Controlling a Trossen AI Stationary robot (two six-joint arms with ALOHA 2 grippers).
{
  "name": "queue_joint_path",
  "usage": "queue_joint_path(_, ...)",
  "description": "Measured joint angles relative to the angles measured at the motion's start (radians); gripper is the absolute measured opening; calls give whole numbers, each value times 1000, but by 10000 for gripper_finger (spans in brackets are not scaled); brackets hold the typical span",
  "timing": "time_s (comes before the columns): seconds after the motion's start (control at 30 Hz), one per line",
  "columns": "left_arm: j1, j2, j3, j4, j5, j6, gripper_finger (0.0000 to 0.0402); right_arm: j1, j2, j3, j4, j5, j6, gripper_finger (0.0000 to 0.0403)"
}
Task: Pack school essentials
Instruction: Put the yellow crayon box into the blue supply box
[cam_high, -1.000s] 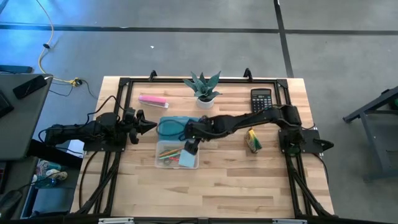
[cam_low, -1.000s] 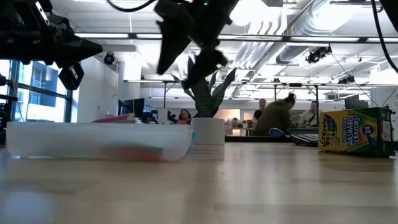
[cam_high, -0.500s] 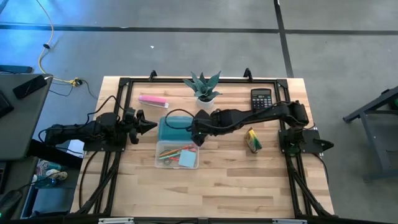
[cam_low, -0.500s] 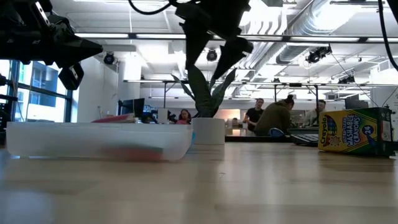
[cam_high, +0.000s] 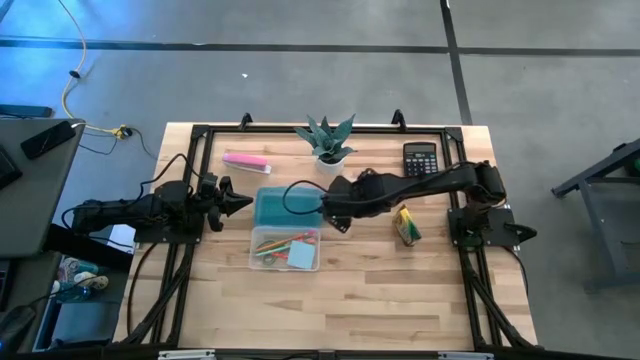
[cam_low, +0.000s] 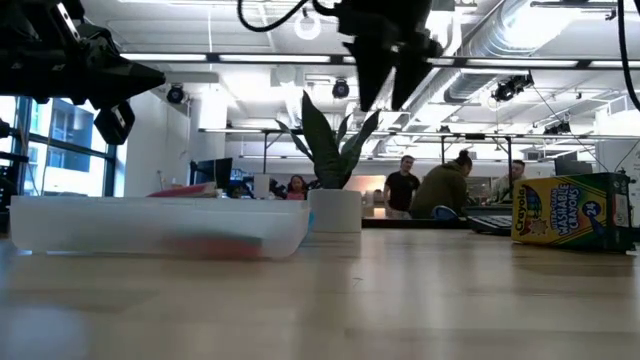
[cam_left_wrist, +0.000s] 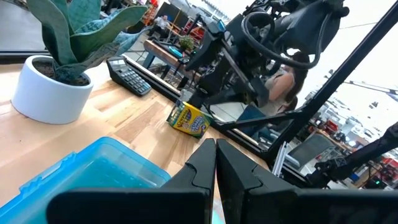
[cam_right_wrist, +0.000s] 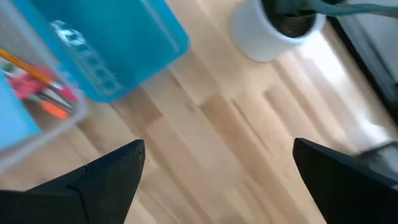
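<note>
A clear box (cam_high: 285, 248) in the middle of the table holds a blue sticky-note pad (cam_high: 301, 257), an orange pencil (cam_right_wrist: 28, 65) and other small stationery. Its teal lid (cam_high: 281, 208) lies flat just behind it. The yellow-green crayon box (cam_high: 407, 226) lies on the table to the right. My right gripper (cam_high: 337, 222) hangs open above bare wood between the clear box and the crayon box, holding nothing. My left gripper (cam_high: 238, 203) waits shut at the left, level, pointing at the lid.
A potted plant (cam_high: 327, 141) stands at the far middle, a black calculator (cam_high: 421, 158) at the far right, and a long pink bar (cam_high: 246, 160) at the far left. Bare wood fills the near half of the table (cam_high: 380, 300). People show in the room behind.
My right gripper has risen from over the clear box and gone toward the table's right edge, tipping more steeply downward. It has stayed open and empty. The things in the box have kept their places.
</note>
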Motion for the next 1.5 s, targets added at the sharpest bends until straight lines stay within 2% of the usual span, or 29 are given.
queue_joint_path(0.13,0,0,0,0,0,0,3,9,-24,-33,-42,40,-13,399)
queue_joint_path(0.23,0,0,0,0,0,0,3,12,-110,-188,58,22,5,399)
queue_joint_path(0.43,0,0,0,0,0,0,3,24,-375,-511,285,-40,137,399)
queue_joint_path(0.6,0,0,0,0,0,0,3,25,-554,-675,292,-94,277,399)
queue_joint_path(0.83,0,0,0,0,0,0,3,59,-721,-827,276,-131,416,399)
queue_joint_path(1.13,0,0,0,0,0,0,3,108,-787,-955,255,-176,510,399)
queue_joint_path(1.3,0,0,0,0,0,0,3,109,-788,-1030,316,-225,538,395)
queue_joint_path(1.5,0,0,0,0,0,0,3,109,-788,-1099,391,-235,575,352)
